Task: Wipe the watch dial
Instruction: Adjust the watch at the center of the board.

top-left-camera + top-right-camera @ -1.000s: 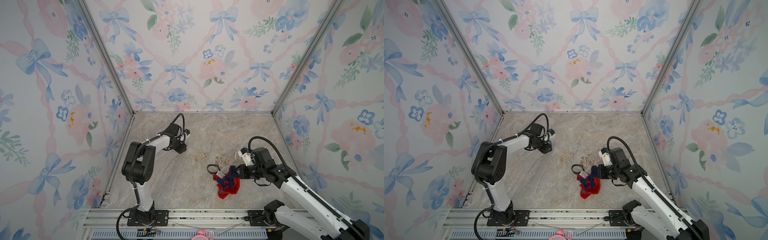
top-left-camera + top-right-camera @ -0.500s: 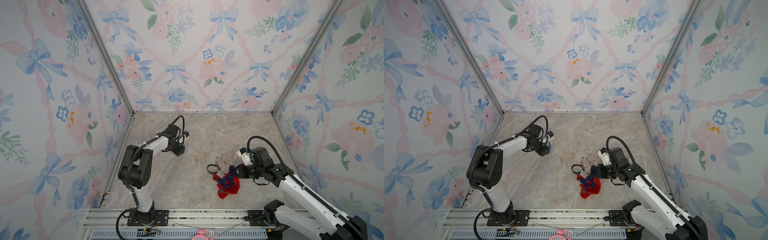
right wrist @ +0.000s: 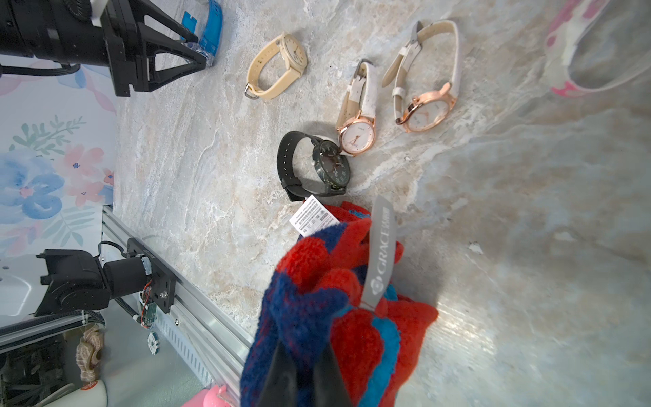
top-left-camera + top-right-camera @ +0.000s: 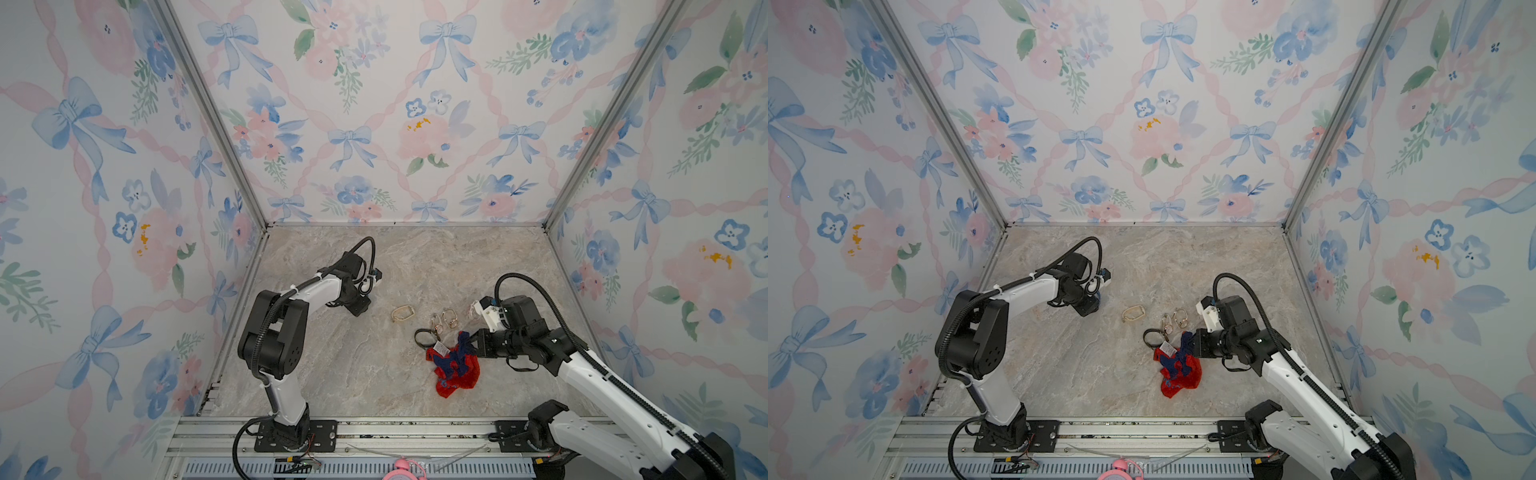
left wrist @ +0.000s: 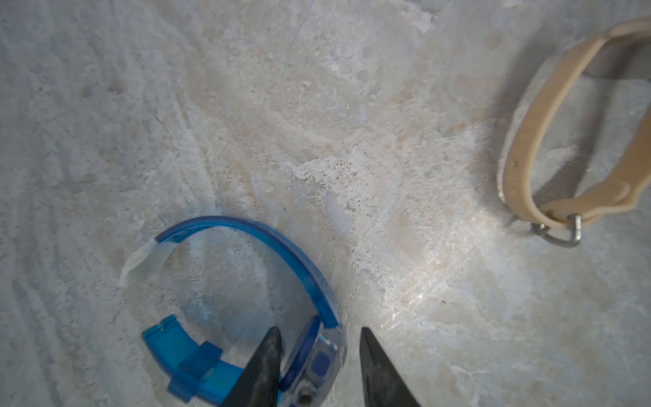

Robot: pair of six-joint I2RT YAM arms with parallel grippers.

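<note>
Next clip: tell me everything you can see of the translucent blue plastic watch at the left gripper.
The translucent blue plastic watch lies on its side on the marble-look table, its strap unbuckled and curving in an open arc. One strap end has a clear, whitish tip, and the other is a stepped blue piece. The clear case shows a dark blue inset. The left gripper straddles the case, with one finger apparently against it and a gap at the other. Nothing else touches it.

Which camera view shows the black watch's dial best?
The right wrist view: the black watch lies close, its dial plainly visible. Both top views show only a small dark loop; the left wrist view misses it.
</note>
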